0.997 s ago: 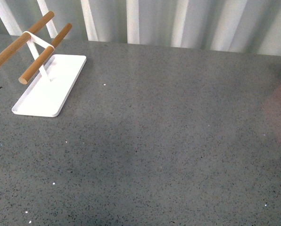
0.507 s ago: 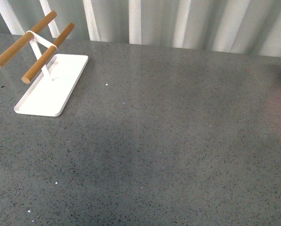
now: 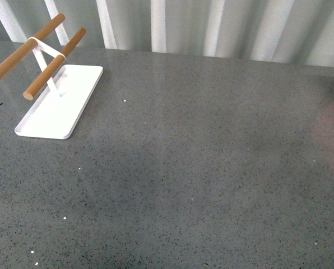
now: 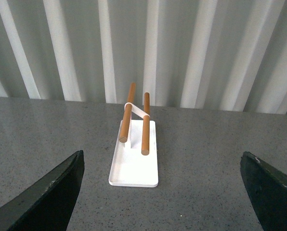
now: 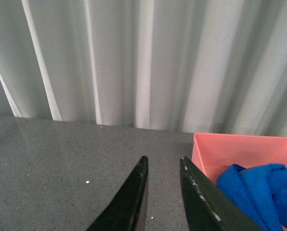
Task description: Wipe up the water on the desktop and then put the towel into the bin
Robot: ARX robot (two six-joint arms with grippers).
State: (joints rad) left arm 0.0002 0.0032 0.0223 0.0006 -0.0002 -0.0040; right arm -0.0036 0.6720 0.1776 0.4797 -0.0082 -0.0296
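Near field: your desktop (image 3: 200, 179) reads dry in the front view, no puddle or sheen that I can make out. The only change over the last second is a slight wobble of the framing; the tray (image 3: 55, 112) and its two bars jog a little and come back, nothing on the top is displaced.

Left gripper (image 4: 160, 192): jaws wide, empty, aimed at the tray far left.

Right gripper (image 5: 163, 192): jaws narrow, a slim gap, nothing between them.

Far right: towel (image 5: 259, 190) lies bunched inside the bin (image 5: 220, 149), just beside the right fingers.

Judgement: both steps look done; you have only to retract the arms.
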